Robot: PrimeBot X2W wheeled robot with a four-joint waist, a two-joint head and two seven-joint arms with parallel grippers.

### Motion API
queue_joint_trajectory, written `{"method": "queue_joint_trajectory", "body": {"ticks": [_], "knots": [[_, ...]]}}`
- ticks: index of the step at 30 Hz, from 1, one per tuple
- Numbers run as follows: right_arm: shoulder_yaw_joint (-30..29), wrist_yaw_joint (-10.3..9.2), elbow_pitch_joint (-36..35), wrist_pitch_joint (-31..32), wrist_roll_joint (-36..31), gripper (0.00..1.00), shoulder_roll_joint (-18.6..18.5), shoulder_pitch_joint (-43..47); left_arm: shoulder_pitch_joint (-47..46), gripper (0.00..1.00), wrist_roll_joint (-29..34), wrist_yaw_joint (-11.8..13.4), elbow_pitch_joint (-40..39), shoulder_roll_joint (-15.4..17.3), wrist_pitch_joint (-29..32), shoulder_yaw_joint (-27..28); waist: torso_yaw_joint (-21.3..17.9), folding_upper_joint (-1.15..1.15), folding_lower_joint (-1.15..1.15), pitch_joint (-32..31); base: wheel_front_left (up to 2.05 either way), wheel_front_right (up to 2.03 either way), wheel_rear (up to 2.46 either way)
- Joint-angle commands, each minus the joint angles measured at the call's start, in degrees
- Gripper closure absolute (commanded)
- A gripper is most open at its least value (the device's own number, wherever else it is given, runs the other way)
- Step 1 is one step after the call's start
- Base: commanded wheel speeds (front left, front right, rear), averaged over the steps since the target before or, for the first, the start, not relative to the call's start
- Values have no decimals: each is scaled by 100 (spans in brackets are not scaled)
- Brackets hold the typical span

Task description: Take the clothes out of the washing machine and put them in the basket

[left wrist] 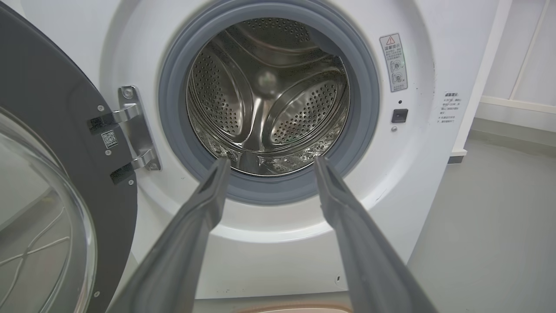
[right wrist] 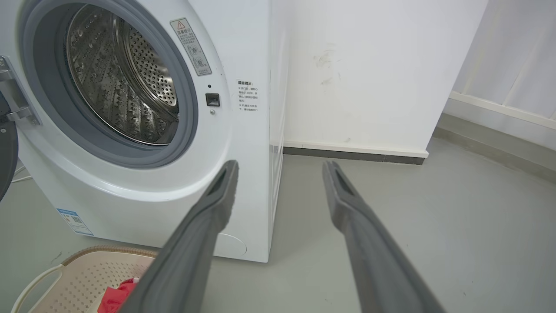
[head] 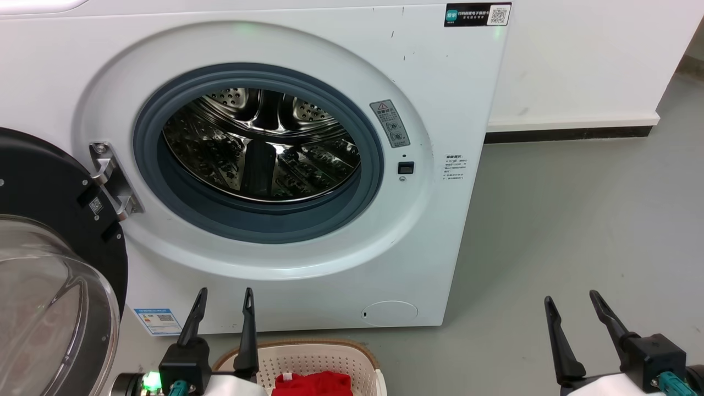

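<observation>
At lower left my left gripper (head: 226, 291) has its fingers spread wide; at lower right my right gripper (head: 571, 298) is spread just as wide. At bottom centre the red clothes (head: 313, 384) lie in the basket (head: 308, 360). Beyond, across the upper frame, stands the washing machine (head: 440, 231), its door (head: 60, 192) swung out at left, its steel drum (head: 264, 148) shining.

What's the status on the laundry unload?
Left end effector open, right end effector open, both holding nothing. Red clothes in the basket; washing machine drum bare steel. Door swung open at left, nothing blocking the opening.
</observation>
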Motion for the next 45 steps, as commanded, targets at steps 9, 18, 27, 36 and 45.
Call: {"method": "queue_joint_trajectory", "body": {"ticks": [9, 18, 27, 36, 45], "knots": [[-60, -4, -54, 36, 71, 0, -3, 134, 287, 0, -42, 105, -129, 89, 94, 48, 83, 0, 1, -1, 0, 0, 0], [-1, -4, -12, 37, 113, 0, -3, 117, 195, 0, -61, 141, -95, 120, 124, -12, 99, 0, 1, 39, 0, 0, 0], [44, 0, 91, 30, 263, 100, 3, 98, 227, 100, -235, 76, 30, 108, 183, 1, 108, 0, 1, 45, 0, 0, 0], [35, 0, 312, 100, 1505, 100, -76, -131, 74, 100, -1323, -84, 123, 73, 443, 174, 123, 0, 1, 71, 0, 0, 0], [39, -1, 517, 152, 2546, 100, -128, -333, -49, 100, -2267, -227, 190, 42, 652, 318, 136, 0, 1, 98, 0, 0, 0]]}}
